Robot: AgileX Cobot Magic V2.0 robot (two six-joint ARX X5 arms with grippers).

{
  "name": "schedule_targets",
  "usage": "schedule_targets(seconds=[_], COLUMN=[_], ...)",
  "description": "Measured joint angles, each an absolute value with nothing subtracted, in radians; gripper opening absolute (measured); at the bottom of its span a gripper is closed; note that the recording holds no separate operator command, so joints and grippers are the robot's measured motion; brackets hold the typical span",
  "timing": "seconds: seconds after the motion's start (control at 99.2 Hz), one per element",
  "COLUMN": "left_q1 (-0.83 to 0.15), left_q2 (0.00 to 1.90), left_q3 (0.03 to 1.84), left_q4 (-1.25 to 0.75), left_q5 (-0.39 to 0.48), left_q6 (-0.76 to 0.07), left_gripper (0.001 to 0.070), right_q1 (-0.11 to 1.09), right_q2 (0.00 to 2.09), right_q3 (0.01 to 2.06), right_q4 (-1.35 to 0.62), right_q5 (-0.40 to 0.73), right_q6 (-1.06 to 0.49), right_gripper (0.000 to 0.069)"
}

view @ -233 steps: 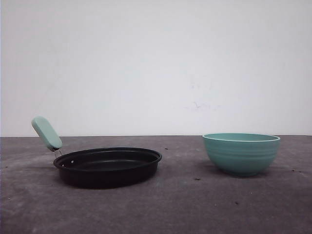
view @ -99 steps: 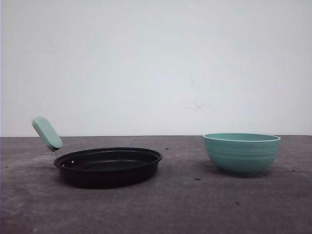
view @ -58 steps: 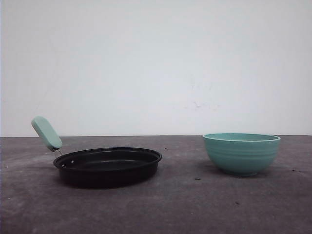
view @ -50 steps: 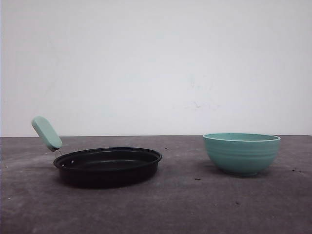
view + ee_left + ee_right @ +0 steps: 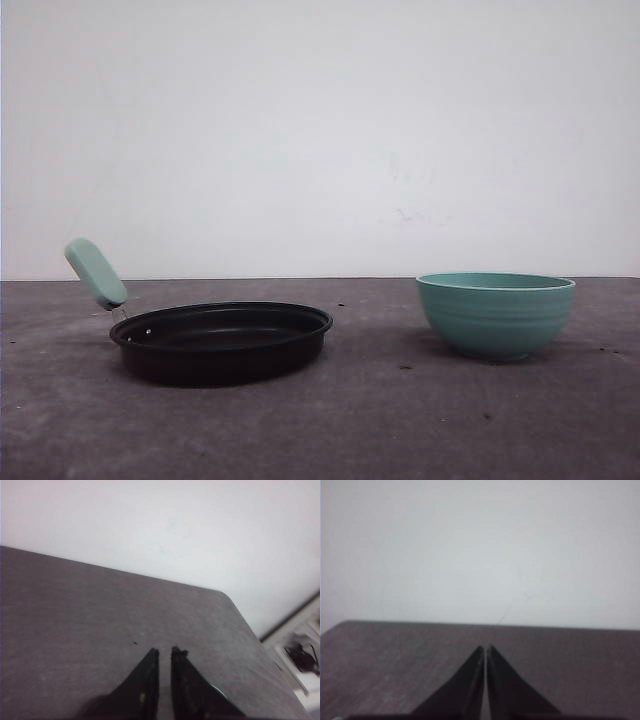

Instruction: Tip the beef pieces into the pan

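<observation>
The black pan (image 5: 220, 342) sits on the table at the left in the front view, its mint-green handle (image 5: 96, 273) angled up to the left. I see nothing lying in it. The beef pieces are out of view; the wall of the teal ribbed bowl (image 5: 495, 315) at the right hides its inside. My left gripper (image 5: 165, 651) hovers over bare table, its black fingers nearly together with a thin slit and nothing between them. My right gripper (image 5: 485, 647) is shut and empty, also over bare table.
The dark grey table (image 5: 400, 420) ends at a white wall behind. A hand's width of bare tabletop separates pan and bowl. In the left wrist view the table's rounded corner (image 5: 227, 597) drops off toward clutter on the floor (image 5: 300, 655).
</observation>
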State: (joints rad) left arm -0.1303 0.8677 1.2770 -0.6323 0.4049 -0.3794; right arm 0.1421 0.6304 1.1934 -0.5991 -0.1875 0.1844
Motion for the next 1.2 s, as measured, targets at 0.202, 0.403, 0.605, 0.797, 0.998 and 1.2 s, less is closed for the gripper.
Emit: schedule_targets(seconds=[0.202,0.403,0.605,0.797,0.998,1.2], left_q1=[-0.136,-0.136,-0.136,-0.149,-0.167,-0.166], left_q2=[0.868,0.869,0.87,0.882,0.881,0.905], left_q3=[1.285,1.285,1.285,1.262,0.982,0.648], left_q4=[-0.632,-0.62,-0.62,-0.633,-0.54,-0.337], left_q5=[0.426,0.426,0.387,0.31,0.303,0.297], left_q6=[-0.368,-0.36,-0.331,-0.332,-0.373,-0.519], left_gripper=[0.0168,0.0353,0.0695,0.0695,0.0695,0.0695], right_q1=[0.142,0.142,0.142,0.142,0.142,0.142], right_q2=[0.633,0.623,0.627,0.626,0.623,0.601], right_q3=[1.201,1.209,1.209,1.209,1.209,1.209], right_q4=[-0.593,-0.587,-0.587,-0.63,-0.678,-0.71], right_q5=[-0.187,-0.187,-0.184,-0.183,-0.188,-0.226], right_q6=[0.179,0.179,0.178,0.178,0.179,0.188], right_gripper=[0.0009,0.0374,0.0684,0.0684,0.0684,0.0684])
